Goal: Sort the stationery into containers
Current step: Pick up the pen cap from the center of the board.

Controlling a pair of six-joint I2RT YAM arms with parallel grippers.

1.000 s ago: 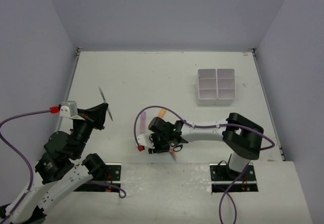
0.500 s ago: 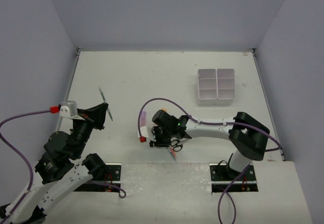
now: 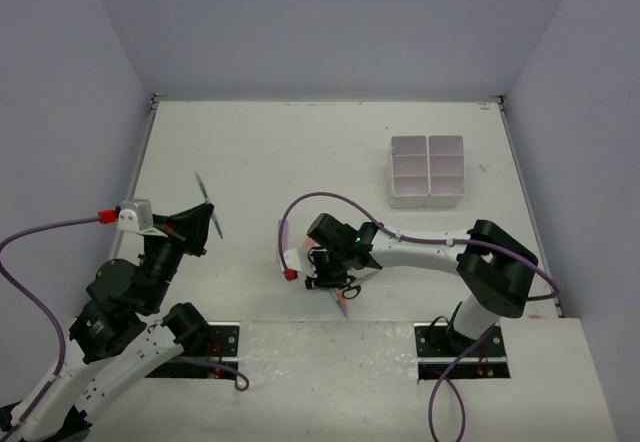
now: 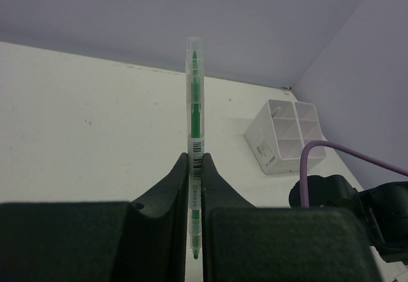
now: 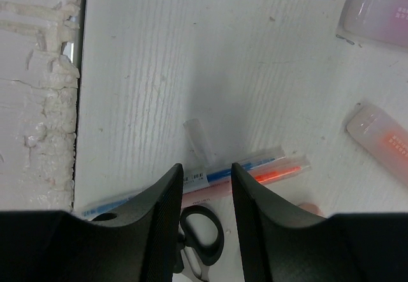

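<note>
My left gripper (image 4: 196, 161) is shut on a thin green pen (image 4: 195, 103), which stands up out of the jaws; the top view has that gripper (image 3: 205, 212) raised over the left of the table. The right gripper (image 5: 207, 170) is open, low over a pile of stationery near the front edge (image 3: 325, 277). Between its fingers lie a blue pen (image 5: 217, 175) and a clear cap (image 5: 199, 138); an orange-red pen (image 5: 280, 172) and black scissors (image 5: 201, 231) lie beside them. A lilac highlighter (image 5: 376, 17) and an orange-peach highlighter (image 5: 382, 141) lie further off. The white organiser box (image 3: 428, 172) stands at the back right.
A rough plaster seam (image 5: 48, 90) marks the table's front edge, just in front of the pile. The right arm's purple cable (image 3: 300, 207) loops over the middle of the table. Grey walls close the left, back and right sides.
The right gripper has shifted a little to the right over the pile and its jaws have widened. The left arm and its pen have not moved.
</note>
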